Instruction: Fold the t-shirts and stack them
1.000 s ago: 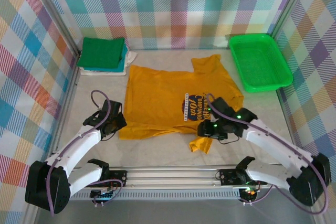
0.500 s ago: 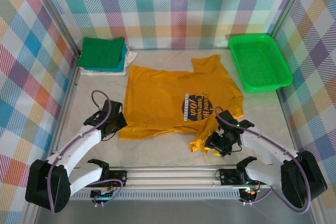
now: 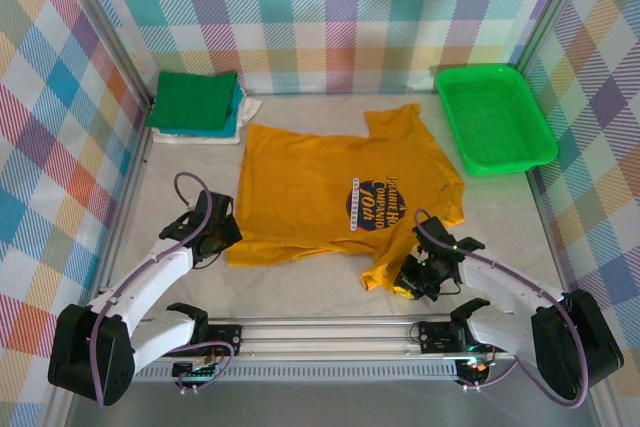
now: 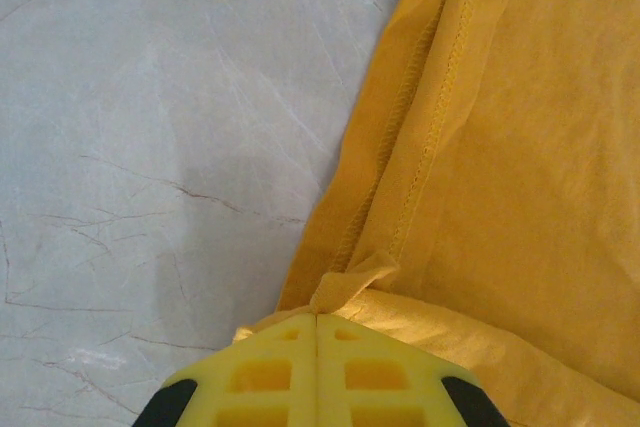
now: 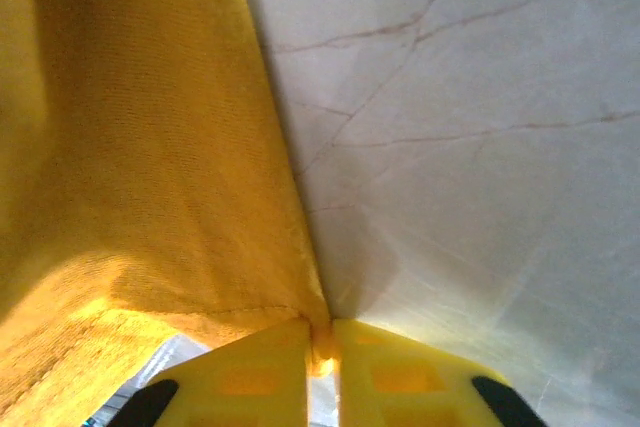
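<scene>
My left gripper [image 4: 318,339] is clamped on the near-left hem corner of the mustard-yellow soft cloth t-shirt [image 3: 320,182], which lies spread on the pale grey table [image 3: 180,182], while my right gripper [image 5: 320,342] pinches its near-right edge.

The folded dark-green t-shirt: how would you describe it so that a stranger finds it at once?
Go to the far left corner of the grey table, opposite the bright green plastic mesh tray. A pile of folded cloth lies there; the dark-green t-shirt is its top layer, with a teal edge and a white one beneath.
</scene>
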### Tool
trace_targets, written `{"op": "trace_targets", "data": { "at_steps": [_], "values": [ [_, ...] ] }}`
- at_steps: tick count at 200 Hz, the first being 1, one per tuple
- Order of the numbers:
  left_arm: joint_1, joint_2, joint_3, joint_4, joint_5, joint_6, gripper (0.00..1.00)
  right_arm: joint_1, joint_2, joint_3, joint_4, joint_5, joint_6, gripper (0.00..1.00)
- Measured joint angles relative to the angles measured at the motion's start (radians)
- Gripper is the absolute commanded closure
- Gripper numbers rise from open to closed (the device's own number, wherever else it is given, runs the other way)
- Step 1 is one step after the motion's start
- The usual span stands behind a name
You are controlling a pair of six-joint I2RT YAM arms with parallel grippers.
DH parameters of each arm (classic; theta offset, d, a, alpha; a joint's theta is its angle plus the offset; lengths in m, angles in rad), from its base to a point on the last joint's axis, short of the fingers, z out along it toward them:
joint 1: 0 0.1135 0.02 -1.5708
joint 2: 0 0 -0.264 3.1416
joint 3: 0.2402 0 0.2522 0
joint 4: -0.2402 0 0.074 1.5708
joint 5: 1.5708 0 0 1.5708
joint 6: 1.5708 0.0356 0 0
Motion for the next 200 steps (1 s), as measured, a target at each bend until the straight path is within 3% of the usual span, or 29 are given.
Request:
{"op": "trace_targets", "data": {
  "at_steps": [45,73,121,200],
  "values": [
    [0.0,-0.029,0.0,-0.008,0.0,-0.003,1.0,0.002,-0.042,0.028,-0.029,0.035,0.0,1.0],
    [0.001,-0.103,0.0,-0.047,0.003,-0.017,1.0,-0.01,-0.214,0.112,-0.142,0.107,0.015,1.0],
    [0.002,-0.215,0.0,-0.134,0.018,-0.063,1.0,-0.121,-0.442,0.22,-0.394,0.22,0.061,1.0],
    [0.002,-0.31,-0.043,-0.186,0.031,-0.106,1.0,-0.149,-0.565,0.576,-0.769,0.584,0.116,1.0]
  ]
}}
